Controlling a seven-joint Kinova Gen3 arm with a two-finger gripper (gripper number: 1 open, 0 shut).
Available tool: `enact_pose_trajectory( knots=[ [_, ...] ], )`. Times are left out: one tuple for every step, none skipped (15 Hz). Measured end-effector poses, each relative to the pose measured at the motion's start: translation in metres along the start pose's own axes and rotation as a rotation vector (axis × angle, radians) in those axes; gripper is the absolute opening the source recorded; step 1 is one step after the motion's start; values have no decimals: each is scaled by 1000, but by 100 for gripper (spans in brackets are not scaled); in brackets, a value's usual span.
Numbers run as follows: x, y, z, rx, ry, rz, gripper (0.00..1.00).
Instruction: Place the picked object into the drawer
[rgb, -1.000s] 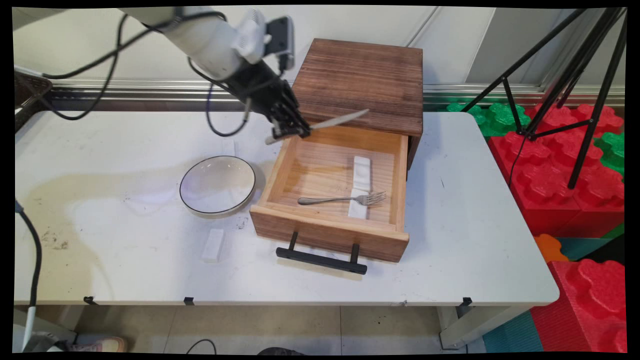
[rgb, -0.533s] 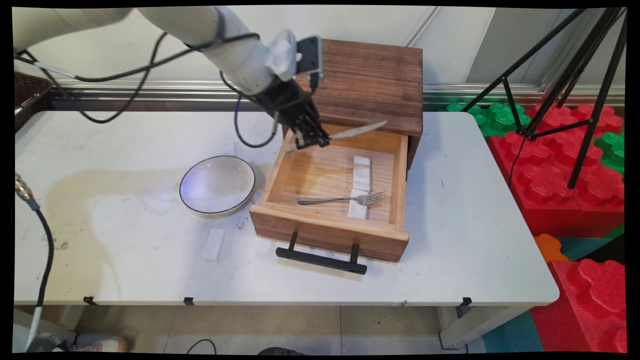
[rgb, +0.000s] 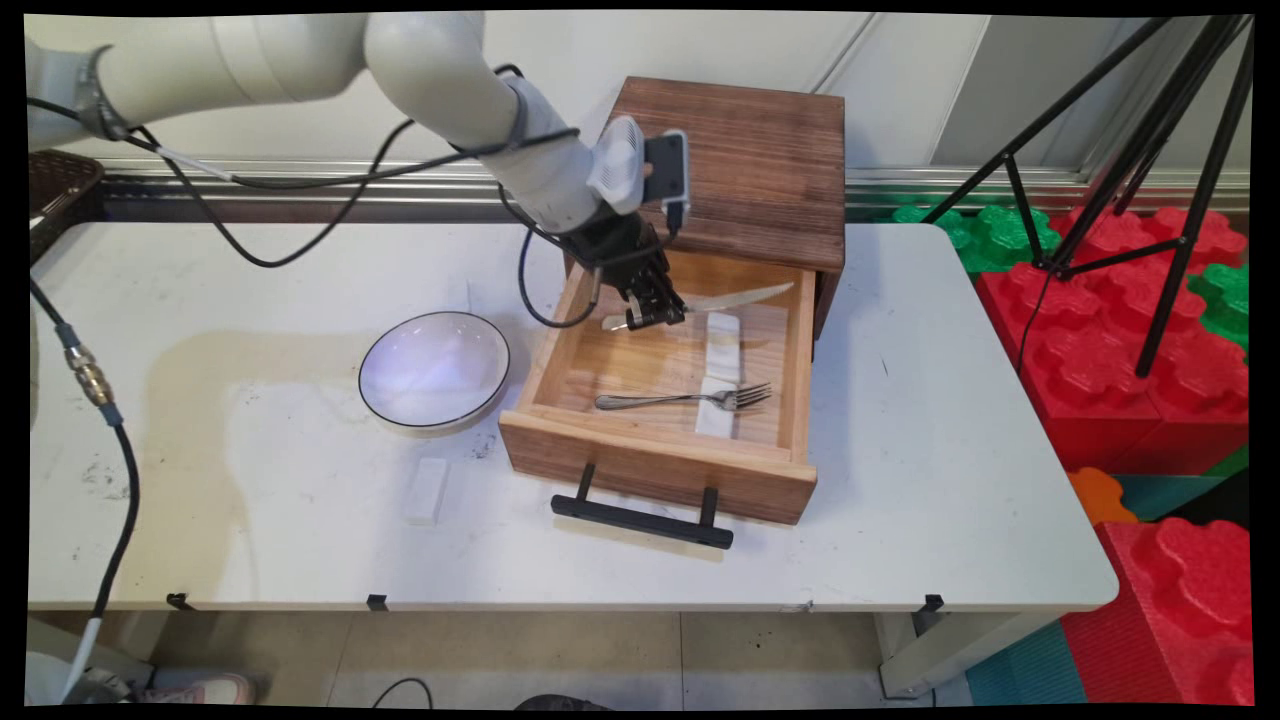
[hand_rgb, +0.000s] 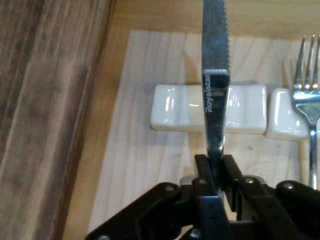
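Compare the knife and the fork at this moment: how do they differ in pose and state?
The knife is clamped in the gripper and held above the drawer floor; the fork lies loose in the drawer. The knife is over the far white rest without lying on it, so far as the hand view shows; the fork's tines lie on the near rest. Both are metal cutlery pointing towards the drawer's right side.

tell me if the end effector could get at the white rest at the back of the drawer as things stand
Probably not to grasp it: the end effector is shut on the knife. The path looks free, though; the drawer is open and the white rest lies uncovered below the blade.
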Motion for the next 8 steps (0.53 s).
enact_pose_trajectory(
  knots=[
    [-1, -1, 7, -5, -4, 3, 0],
    [-2, -1, 11, -7, -7, 5, 0],
    [-4, -1, 16, -12, -11, 8, 0],
    [-6, -2, 23, -16, -14, 13, 0],
    [-7, -2, 28, -21, -18, 17, 0],
    [-9, -2, 32, -25, -21, 21, 0],
    [-10, -2, 35, -28, -22, 23, 0],
    [-11, -2, 39, -30, -24, 28, 0]
  ],
)
